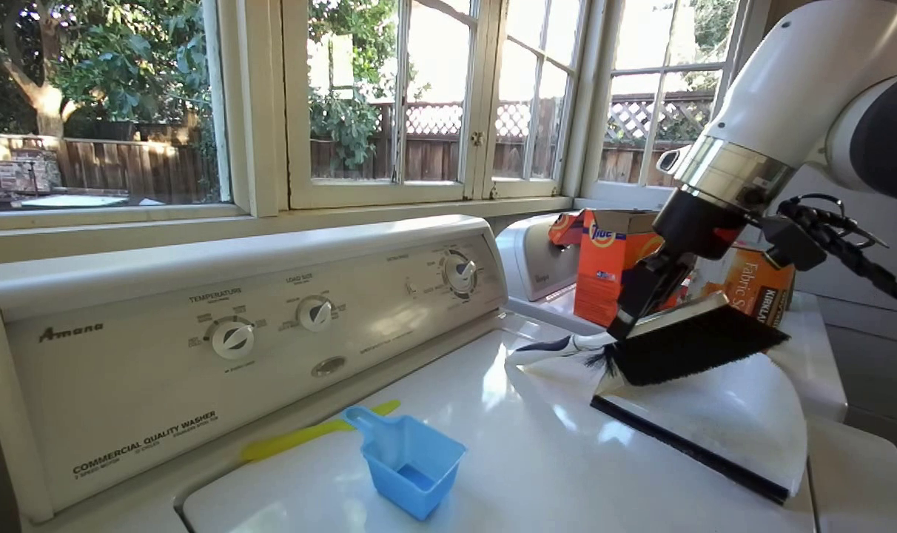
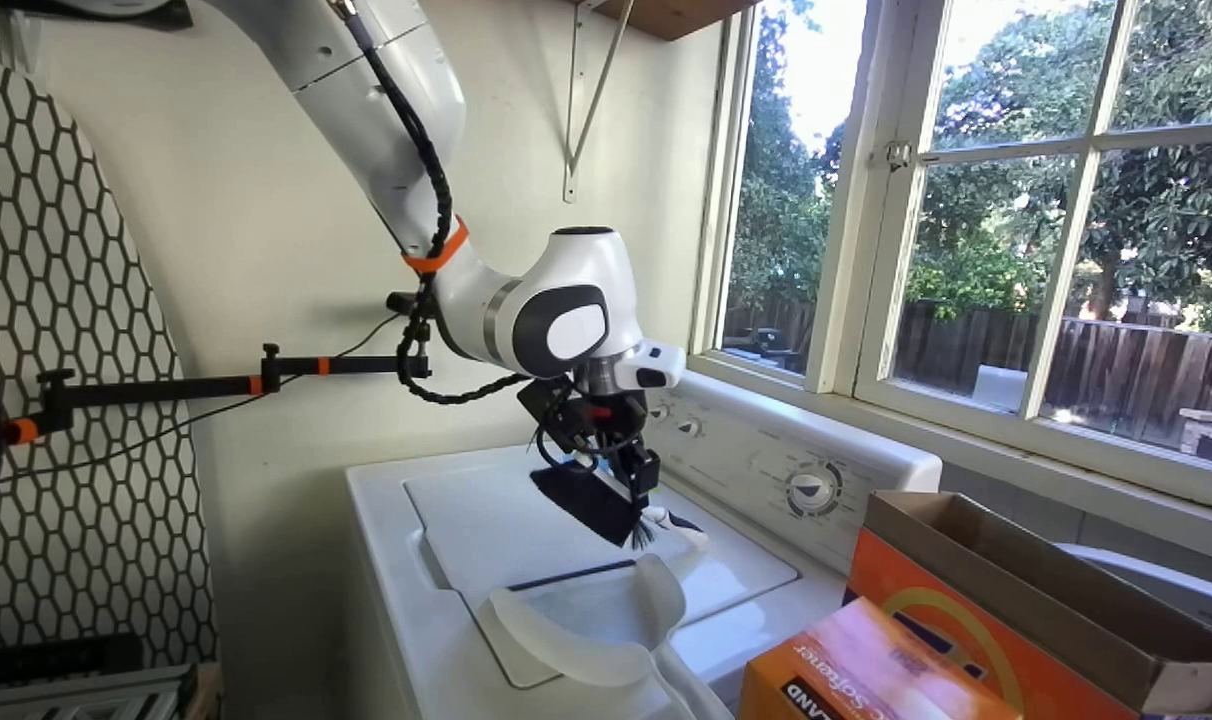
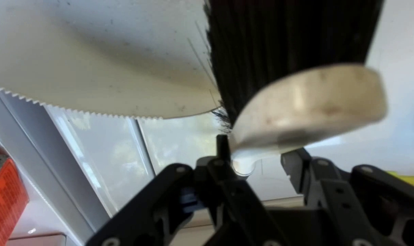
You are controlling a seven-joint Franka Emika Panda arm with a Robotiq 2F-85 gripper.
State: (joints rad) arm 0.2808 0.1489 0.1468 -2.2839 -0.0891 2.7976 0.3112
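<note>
My gripper point(image 1: 620, 326) is shut on a hand brush point(image 1: 700, 340) with a pale head, black bristles and a white and navy handle. In the wrist view, the gripper point(image 3: 258, 153) has its fingers either side of the pale brush head point(image 3: 313, 106) near the neck; the fingers stand apart by its width. The brush point(image 2: 586, 500) is tilted above the white washer lid, its handle pointing toward the control panel. A white dustpan point(image 1: 730, 422) with a black front lip lies just below and beside the brush; it also shows in the wrist view point(image 3: 91, 75).
A light blue scoop point(image 1: 411, 459) and a yellow utensil point(image 1: 300, 440) lie on the washer lid. The washer's control panel point(image 1: 360, 318) rises along the window side. An orange Tide box point(image 1: 600, 274) and a Kirkland fabric softener box point(image 1: 752, 281) stand on the neighbouring machine.
</note>
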